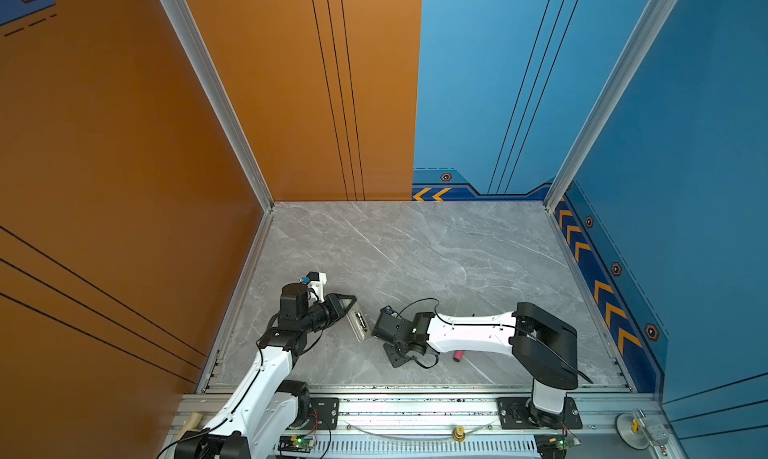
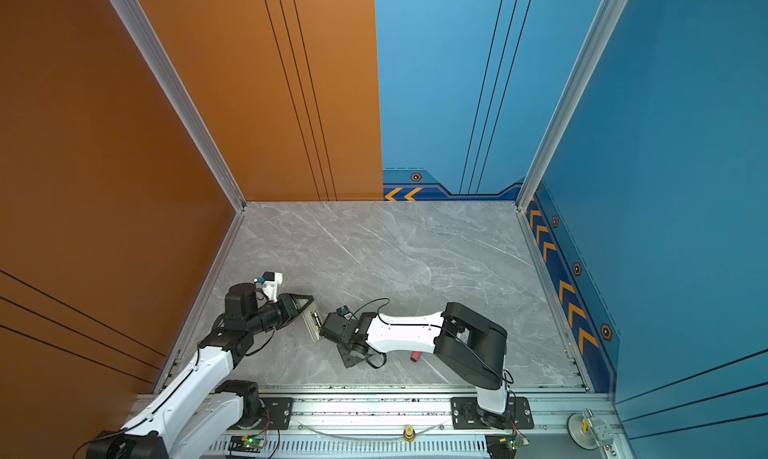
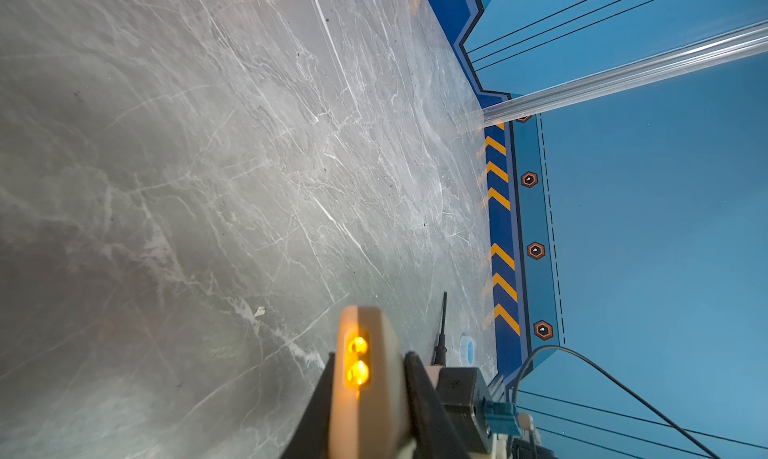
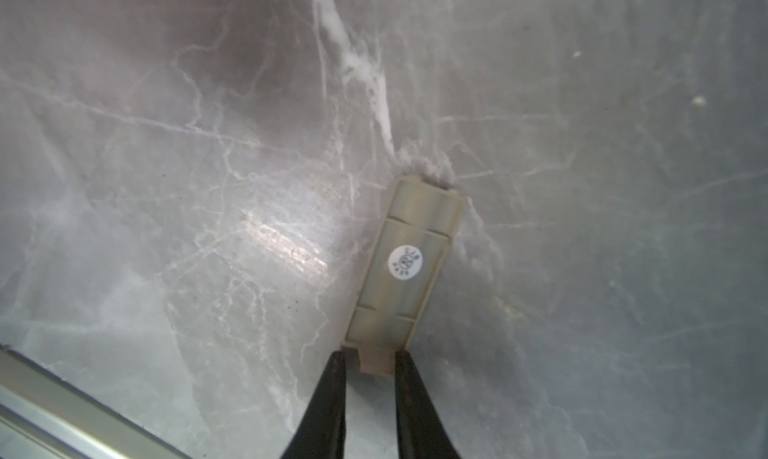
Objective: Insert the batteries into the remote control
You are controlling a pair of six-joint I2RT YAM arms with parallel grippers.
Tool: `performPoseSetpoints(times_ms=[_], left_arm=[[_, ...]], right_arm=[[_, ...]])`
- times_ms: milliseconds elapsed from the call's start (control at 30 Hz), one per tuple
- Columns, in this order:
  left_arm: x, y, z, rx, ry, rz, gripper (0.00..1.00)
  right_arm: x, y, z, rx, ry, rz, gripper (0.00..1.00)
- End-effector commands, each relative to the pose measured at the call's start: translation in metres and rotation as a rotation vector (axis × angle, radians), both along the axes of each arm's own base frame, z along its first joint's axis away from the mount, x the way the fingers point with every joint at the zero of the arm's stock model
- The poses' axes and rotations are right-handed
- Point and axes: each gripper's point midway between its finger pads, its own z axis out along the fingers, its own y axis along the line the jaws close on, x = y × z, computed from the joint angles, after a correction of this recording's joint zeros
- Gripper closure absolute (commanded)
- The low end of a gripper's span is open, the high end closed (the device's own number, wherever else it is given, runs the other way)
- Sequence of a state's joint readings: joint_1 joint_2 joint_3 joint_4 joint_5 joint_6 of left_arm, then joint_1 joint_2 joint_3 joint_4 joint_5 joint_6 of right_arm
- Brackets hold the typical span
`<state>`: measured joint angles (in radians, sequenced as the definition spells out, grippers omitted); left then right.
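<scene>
Remote control [image 1: 358, 325] clamped in left pincer [image 3: 370, 398], jaws tight on its sides, recess up, batteries [image 1: 361, 322] seated; it is held at 7 o'clock above the surface [image 1: 415, 253]. Right pincer [image 4: 370, 363] narrowed around the tab of the battery cover [image 4: 405, 261], which lies on the marble. Both forearms low, reaching toward each other. Screwdriver [image 1: 458, 356] under right arm.

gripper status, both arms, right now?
Left gripper: shut on the remote control.
Right gripper: fingers part open around the tab of the battery cover.
</scene>
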<state>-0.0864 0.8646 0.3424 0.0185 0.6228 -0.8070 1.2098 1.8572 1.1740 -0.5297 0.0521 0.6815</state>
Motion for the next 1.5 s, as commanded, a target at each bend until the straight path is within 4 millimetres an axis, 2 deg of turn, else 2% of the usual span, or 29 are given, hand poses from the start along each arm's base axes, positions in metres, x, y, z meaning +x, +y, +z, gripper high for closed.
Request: performPoseSetpoints(times_ms=[0,600,933,1000,1067,1133,1200,1300,1467], left_arm=[[0.002,-0.001,-0.003,0.027,-0.022,-0.006,1.00],[-0.016,-0.016,-0.039,0.093,0.061,-0.051,1.00],[-0.025,-0.028,-0.050,0.097,0.081,-0.095,1.00],[-0.027,-0.031,-0.052,0.102,0.086,-0.104,1.00],[-0.028,-0.032,-0.055,0.099,0.091,-0.106,1.00],[-0.030,-0.033,-0.059,0.094,0.097,-0.109,1.00],[-0.030,-0.035,-0.062,0.095,0.102,-0.114,1.00],[-0.032,-0.038,-0.066,0.086,0.110,-0.126,1.00],[-0.035,-0.039,-0.071,0.097,0.119,-0.133,1.00]], right_arm=[[0.002,0.000,0.006,0.009,-0.011,-0.010,0.79],[0.011,-0.006,0.012,0.010,-0.041,-0.023,0.88],[0.018,-0.037,0.022,-0.025,-0.070,-0.058,0.91],[0.019,-0.040,0.026,-0.032,-0.078,-0.056,0.84],[0.020,-0.037,0.032,-0.015,-0.084,-0.056,0.72],[0.021,-0.030,0.039,0.007,-0.090,-0.057,0.60],[0.020,-0.022,0.042,0.019,-0.093,-0.053,0.55],[0.019,-0.012,0.040,0.033,-0.087,-0.044,0.55],[0.017,-0.005,0.031,0.041,-0.067,-0.045,0.64]])
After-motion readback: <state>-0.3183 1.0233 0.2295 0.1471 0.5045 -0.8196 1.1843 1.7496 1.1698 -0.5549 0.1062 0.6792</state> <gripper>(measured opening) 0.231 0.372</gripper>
